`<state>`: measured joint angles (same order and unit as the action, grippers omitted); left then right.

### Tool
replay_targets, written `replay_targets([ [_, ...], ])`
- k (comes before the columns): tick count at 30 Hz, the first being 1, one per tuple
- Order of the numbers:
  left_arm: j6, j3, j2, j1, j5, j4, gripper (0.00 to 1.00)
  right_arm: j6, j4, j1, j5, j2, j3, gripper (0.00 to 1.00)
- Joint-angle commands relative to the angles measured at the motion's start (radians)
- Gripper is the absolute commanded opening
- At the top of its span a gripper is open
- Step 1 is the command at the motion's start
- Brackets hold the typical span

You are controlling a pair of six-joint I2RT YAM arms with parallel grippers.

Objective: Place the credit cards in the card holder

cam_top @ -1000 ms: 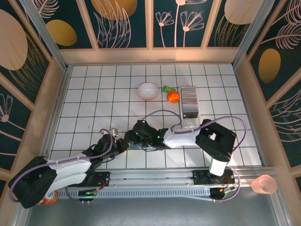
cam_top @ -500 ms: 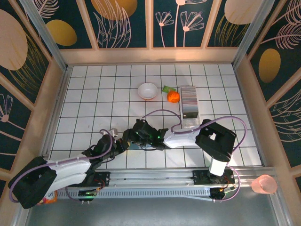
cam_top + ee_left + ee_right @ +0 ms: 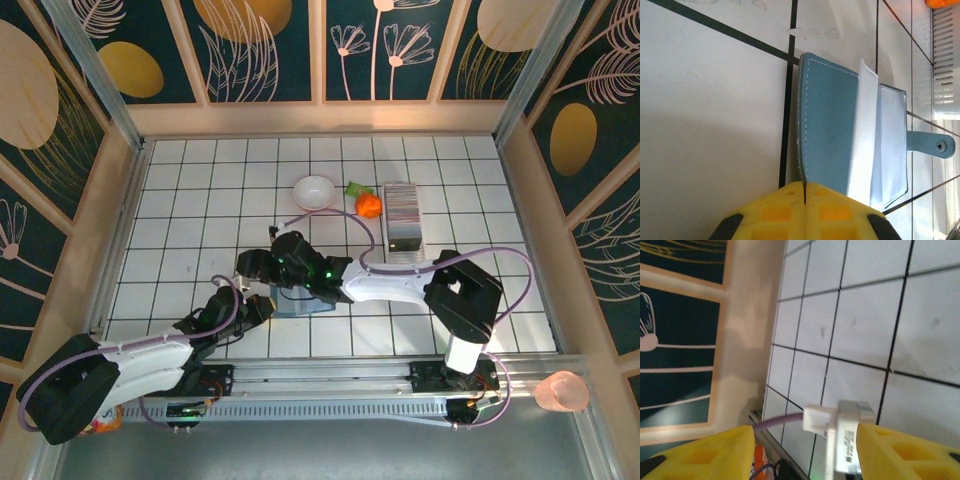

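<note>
Teal card holder (image 3: 827,125) open and flat on the white tiled table (image 3: 705,100), centre right in the left wrist view, with a white sleeve page standing up between its two leaves and a snap tab (image 3: 932,145) pointing right. From above, lower centre of the frame. At its near edge, left gripper (image 3: 805,189) with yellow fingers pressed fully together; hard to tell whether pinching the leather. Just up and left of the holder from above, right gripper (image 3: 252,266), jaws wide apart with nothing held between them. Farther off, upper right of centre, striped stack of credit cards (image 3: 403,205) standing in a white rack (image 3: 400,255). Left of that, an orange object (image 3: 368,205), then a white bowl (image 3: 314,192).
</note>
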<state>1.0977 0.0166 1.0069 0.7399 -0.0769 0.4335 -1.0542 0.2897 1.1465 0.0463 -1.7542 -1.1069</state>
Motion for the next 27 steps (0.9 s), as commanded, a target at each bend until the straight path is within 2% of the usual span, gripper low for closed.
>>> replay_targets([
  [1,0.015,-0.032,-0.024,0.001,0.015,-0.03,0.0,0.067,-0.126,-0.008,-0.105,0.088,-0.013,0.56],
  [6,0.007,-0.016,-0.071,0.001,0.025,-0.081,0.0,0.052,-0.258,-0.028,-0.196,0.175,0.083,0.56],
  [7,0.004,-0.01,-0.087,0.0,0.031,-0.103,0.02,0.047,-0.279,-0.031,-0.206,0.189,0.105,0.56],
  [13,-0.013,0.033,-0.184,0.0,0.084,-0.22,0.36,0.019,-0.317,-0.04,-0.25,0.267,0.208,0.55],
  [16,-0.016,0.057,-0.222,0.0,0.115,-0.28,0.43,0.023,-0.345,-0.041,-0.281,0.294,0.227,0.55],
  [23,-0.063,0.152,-0.269,0.001,0.224,-0.456,0.46,0.074,-0.354,-0.05,-0.322,0.367,0.266,0.55],
  [27,-0.108,0.227,-0.282,0.001,0.243,-0.522,0.46,0.119,-0.326,-0.063,-0.345,0.426,0.299,0.55],
])
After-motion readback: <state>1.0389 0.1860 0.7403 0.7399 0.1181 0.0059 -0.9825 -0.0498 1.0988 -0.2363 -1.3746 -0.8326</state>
